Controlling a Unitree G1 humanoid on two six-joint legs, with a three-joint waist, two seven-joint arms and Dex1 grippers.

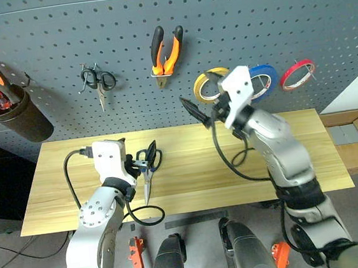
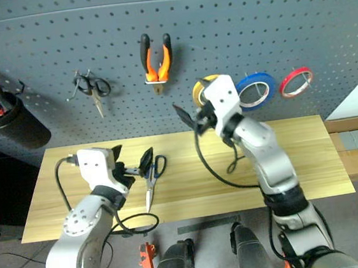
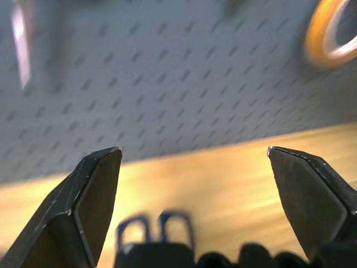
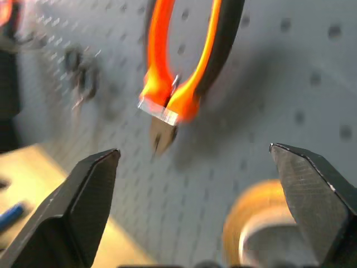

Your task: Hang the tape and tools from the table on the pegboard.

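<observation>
Left tool point(image 1: 142, 165) hides part of the scissors point(image 1: 149, 169).

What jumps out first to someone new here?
The orange-and-black pliers hanging on the pegboard, with the open right gripper just below them. To their right hang yellow, blue and red tape rolls. On the table, blue-handled scissors lie beside the open left gripper.

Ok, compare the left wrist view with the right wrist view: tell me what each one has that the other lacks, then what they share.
Left wrist alone: the blue scissors lying on the table, between the open fingers of the left gripper.

Right wrist alone: the orange-and-black pliers hanging on a hook, the small black scissors hanging further along, framed by the open right gripper.

Both: the pegboard and the yellow tape roll.
</observation>
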